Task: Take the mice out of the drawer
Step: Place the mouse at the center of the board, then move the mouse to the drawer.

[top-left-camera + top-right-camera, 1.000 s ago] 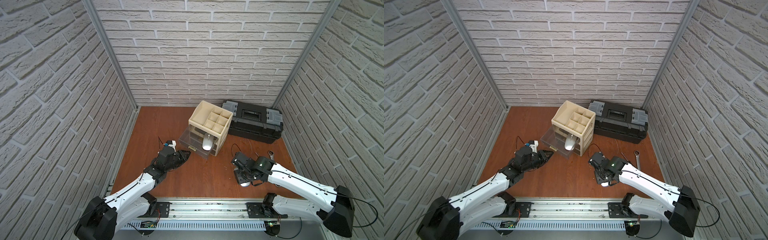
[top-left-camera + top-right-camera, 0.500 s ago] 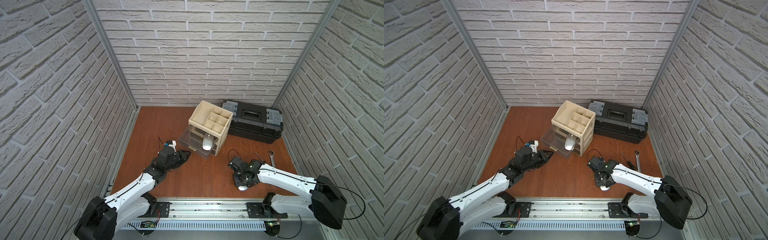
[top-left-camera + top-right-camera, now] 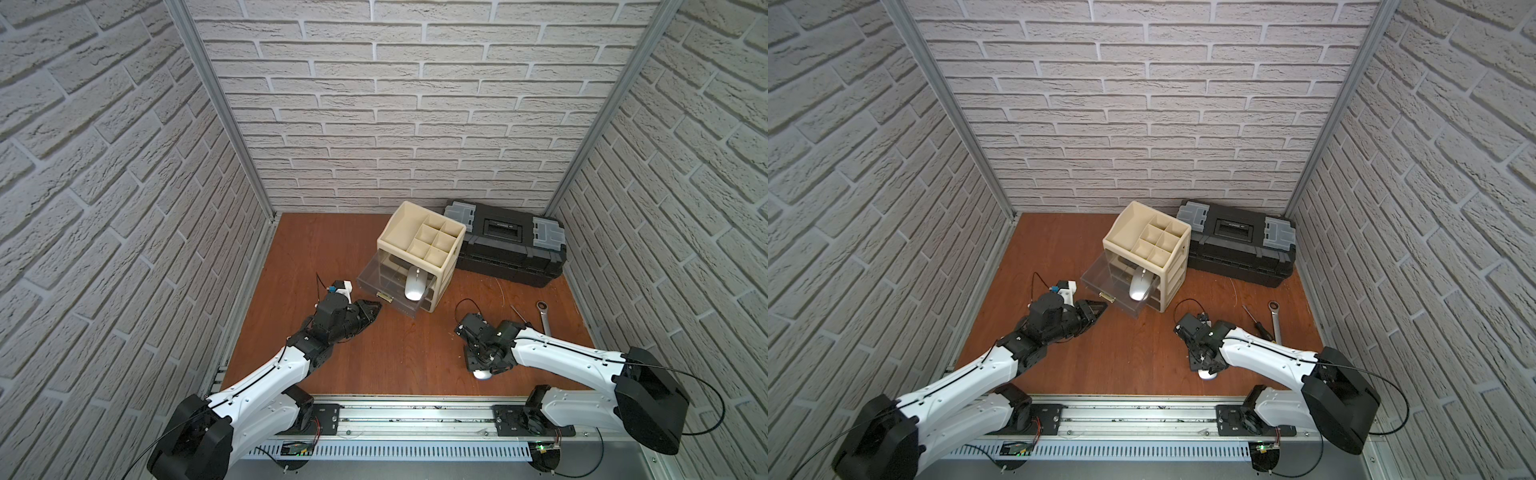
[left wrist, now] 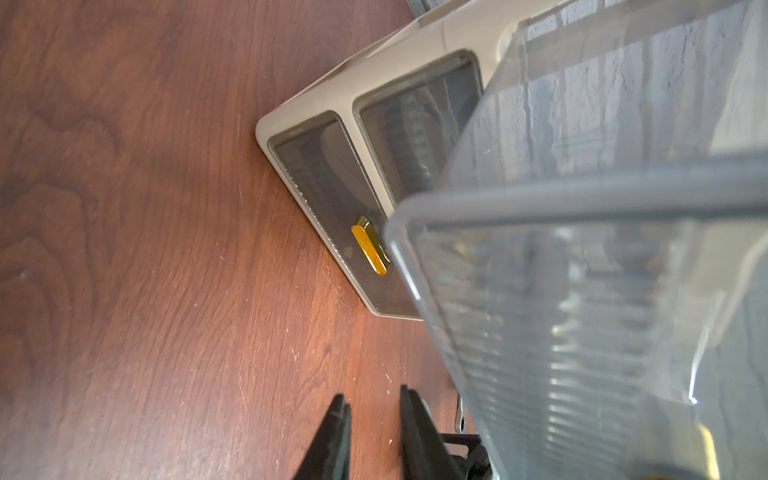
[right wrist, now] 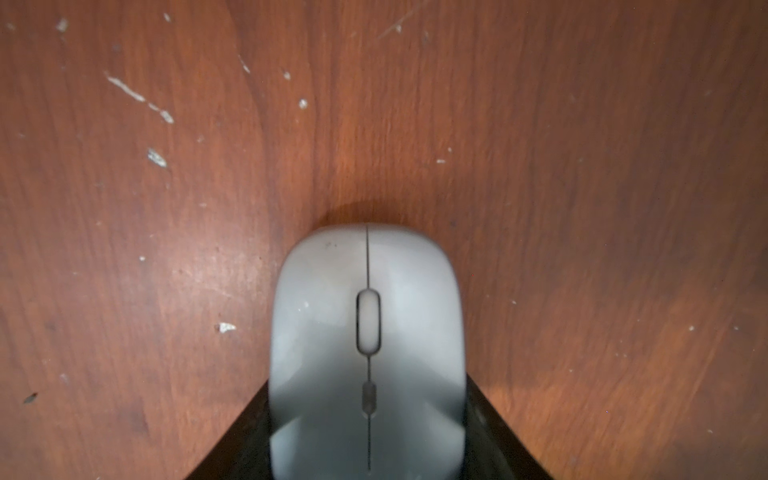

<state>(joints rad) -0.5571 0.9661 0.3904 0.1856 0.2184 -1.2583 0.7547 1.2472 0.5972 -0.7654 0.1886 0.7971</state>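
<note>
Silver mouse [image 5: 368, 291] between two black fingers [image 5: 245, 444], low over a scuffed wooden counter [image 5: 582, 166].
The mouse points away from the camera. Its centre seam runs straight through a pale scroll wheel [image 5: 368, 322] and a small dark button [image 5: 368, 395] behind it. The fingers sit tight against both sides of its rear half. The reddish-brown counter carries pale scratches [image 5: 137, 97] and specks, and a small shadow lies at the mouse's nose.

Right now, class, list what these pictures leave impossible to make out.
- Held mouse: in both top views, mostly under the right hand; right wrist view's edge cuts its rear.
- Closed drawers: left wrist view, contents hidden behind ribbed fronts.
- Open drawer: top views, organizer hides its back.
</note>
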